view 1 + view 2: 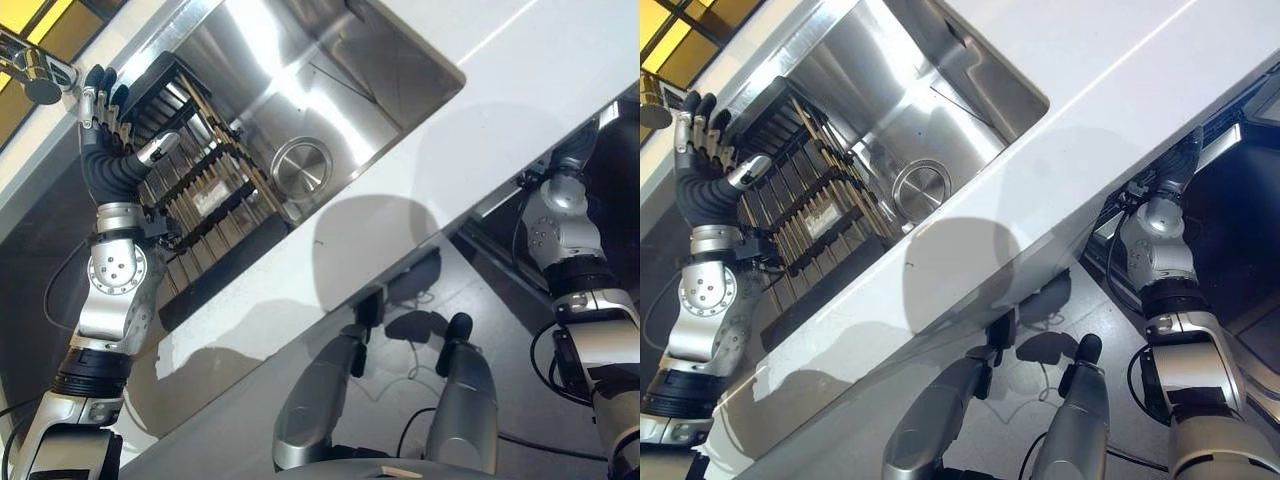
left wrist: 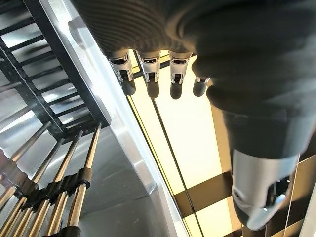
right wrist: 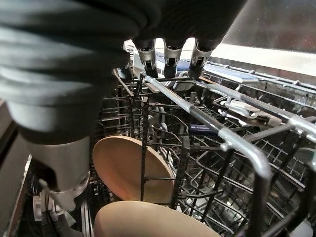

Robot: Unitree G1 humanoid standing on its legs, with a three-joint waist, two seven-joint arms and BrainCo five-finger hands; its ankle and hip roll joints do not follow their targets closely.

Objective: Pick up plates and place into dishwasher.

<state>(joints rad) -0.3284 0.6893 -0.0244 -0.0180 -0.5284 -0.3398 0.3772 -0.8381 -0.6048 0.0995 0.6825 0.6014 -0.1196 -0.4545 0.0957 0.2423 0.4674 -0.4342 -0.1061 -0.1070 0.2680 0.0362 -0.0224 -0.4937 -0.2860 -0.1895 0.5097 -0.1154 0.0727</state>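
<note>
The left hand is raised over the far left part of the stainless steel sink, just beside the black dish rack with wooden rods that stands inside the sink. Its fingers are straight, side by side, and they hold nothing. The round metal drain lies on the sink bottom to the right of the rack. The white tabletop runs along the near side of the sink. The right hand is above the wire basket of the dishwasher, low on the right. Its fingers are straight and loose, above the basket rim, holding nothing. Two round tan plates stand upright between the basket wires, one behind the other.
</note>
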